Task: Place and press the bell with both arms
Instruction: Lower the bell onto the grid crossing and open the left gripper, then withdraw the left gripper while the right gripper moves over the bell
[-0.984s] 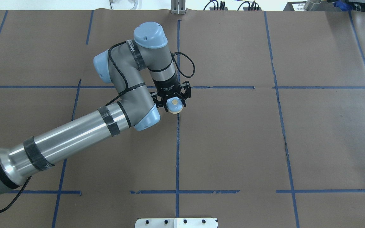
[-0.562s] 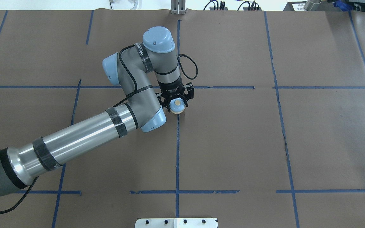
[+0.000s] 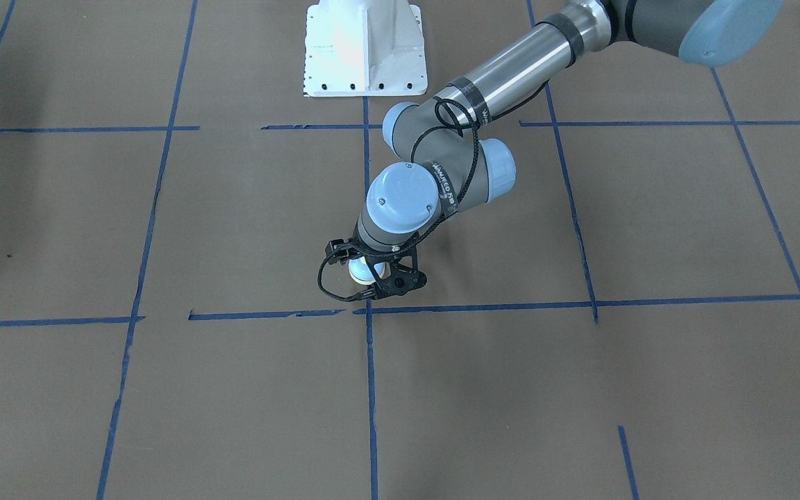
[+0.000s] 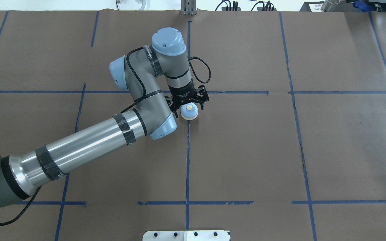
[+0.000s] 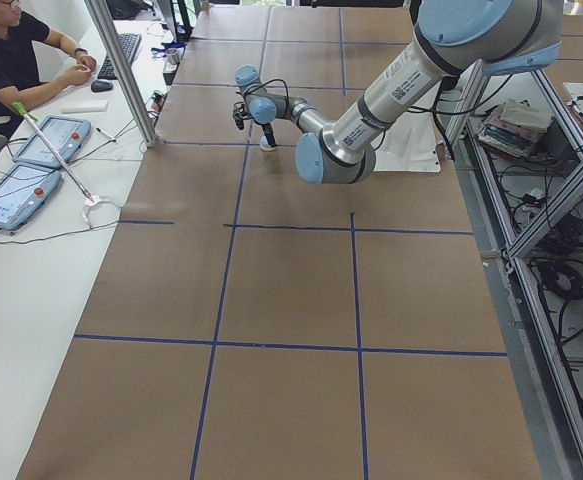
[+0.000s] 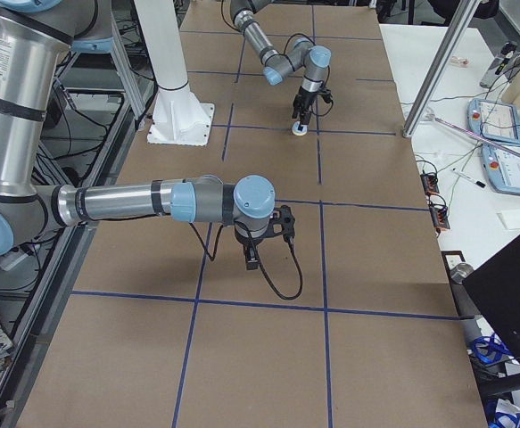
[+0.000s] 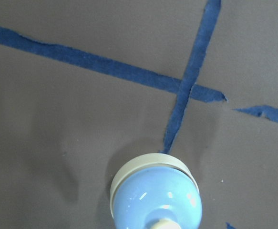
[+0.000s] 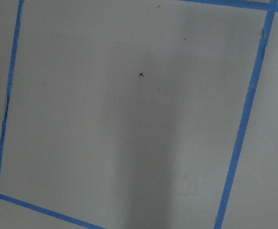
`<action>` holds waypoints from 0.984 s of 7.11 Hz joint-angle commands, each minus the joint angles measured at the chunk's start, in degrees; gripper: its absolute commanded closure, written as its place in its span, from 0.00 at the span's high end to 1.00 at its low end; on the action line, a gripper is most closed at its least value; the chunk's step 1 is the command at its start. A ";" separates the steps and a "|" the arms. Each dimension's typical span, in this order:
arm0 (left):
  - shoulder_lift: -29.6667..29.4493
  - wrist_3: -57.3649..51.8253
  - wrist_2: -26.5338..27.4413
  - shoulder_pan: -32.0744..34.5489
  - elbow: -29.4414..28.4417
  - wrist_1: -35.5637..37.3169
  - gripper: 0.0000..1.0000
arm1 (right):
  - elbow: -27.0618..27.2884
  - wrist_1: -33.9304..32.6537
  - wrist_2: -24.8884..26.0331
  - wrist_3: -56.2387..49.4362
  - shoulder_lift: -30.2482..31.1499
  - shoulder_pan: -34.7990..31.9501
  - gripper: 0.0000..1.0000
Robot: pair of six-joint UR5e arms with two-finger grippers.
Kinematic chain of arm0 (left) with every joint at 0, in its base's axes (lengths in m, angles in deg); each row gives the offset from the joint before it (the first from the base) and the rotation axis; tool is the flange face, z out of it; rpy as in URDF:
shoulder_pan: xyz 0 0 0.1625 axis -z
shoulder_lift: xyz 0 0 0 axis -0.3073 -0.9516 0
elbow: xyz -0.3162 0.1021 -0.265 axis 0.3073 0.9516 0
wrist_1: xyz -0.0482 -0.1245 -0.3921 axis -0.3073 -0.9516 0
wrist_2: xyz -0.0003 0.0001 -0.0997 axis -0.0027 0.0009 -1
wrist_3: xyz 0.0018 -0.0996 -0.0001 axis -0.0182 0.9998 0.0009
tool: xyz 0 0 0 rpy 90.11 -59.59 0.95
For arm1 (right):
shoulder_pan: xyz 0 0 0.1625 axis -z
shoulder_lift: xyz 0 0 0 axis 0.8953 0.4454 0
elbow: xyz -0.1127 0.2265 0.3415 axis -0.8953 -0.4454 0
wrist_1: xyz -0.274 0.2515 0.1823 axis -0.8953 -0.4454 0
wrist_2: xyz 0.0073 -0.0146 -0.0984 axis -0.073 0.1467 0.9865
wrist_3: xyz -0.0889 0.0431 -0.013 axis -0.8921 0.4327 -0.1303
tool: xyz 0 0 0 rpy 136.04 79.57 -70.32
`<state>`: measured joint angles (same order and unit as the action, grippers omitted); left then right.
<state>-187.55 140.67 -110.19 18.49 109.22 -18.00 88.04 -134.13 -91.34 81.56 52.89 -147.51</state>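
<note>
Although the small light-blue dome-shaped call bell, with its cream base ring and cream top button, stood upright on the brown paper-covered counter, just on the robot's side of a crossing of blue tape lines, the placing was not quite finished. The black skeletal left end effector of the grey-and-silver left arm hung low over the bell. Its fingers were spread to either side of the dome and, as far as the overhead view showed, clear of it.

The risk lay in the retreat. A sideways pull rather than a straight lift would probably let a finger clip the dome and slide or tip the light, unheld bell. The right arm waited well apart from it, its right end effector pointing down at bare counter; whether those fingers were spread or pressed together could not be told. If that arm came across before the left one had cleared, the two could meet over the bell. A press off the button's centre could also push the bell along the paper instead of ringing it.

A second earlier the fingers had been pinching the bell slightly farther to the left. They were still closed on it at nearly this spot a moment later. By this moment they had spread, leaving the bell on its own base.
</note>
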 commanded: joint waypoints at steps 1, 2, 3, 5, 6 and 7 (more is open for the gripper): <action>1.39 1.15 -0.24 1.49 6.78 2.10 1.00 | 0.96 0.07 -0.01 10.95 -4.98 4.13 1.00; 5.84 3.77 -0.25 2.89 15.71 5.34 1.00 | 2.27 0.16 0.25 21.65 -9.89 8.33 1.00; 12.76 3.97 0.02 3.86 25.72 7.11 1.00 | 2.55 0.16 1.04 30.98 -16.21 14.37 0.99; 24.03 3.54 -0.07 6.84 37.99 7.22 1.00 | 2.90 -0.11 16.08 60.27 -34.20 31.57 0.99; 28.95 3.01 0.02 8.08 43.70 7.13 1.00 | 2.38 -0.19 21.99 69.56 -39.77 40.36 0.97; 33.35 -0.47 0.11 8.52 48.02 7.13 1.00 | -0.24 -0.02 26.84 75.57 -44.79 45.93 0.93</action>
<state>-159.86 143.06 -110.17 26.05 151.28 -10.88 89.95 -134.24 -71.21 147.42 15.00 -109.88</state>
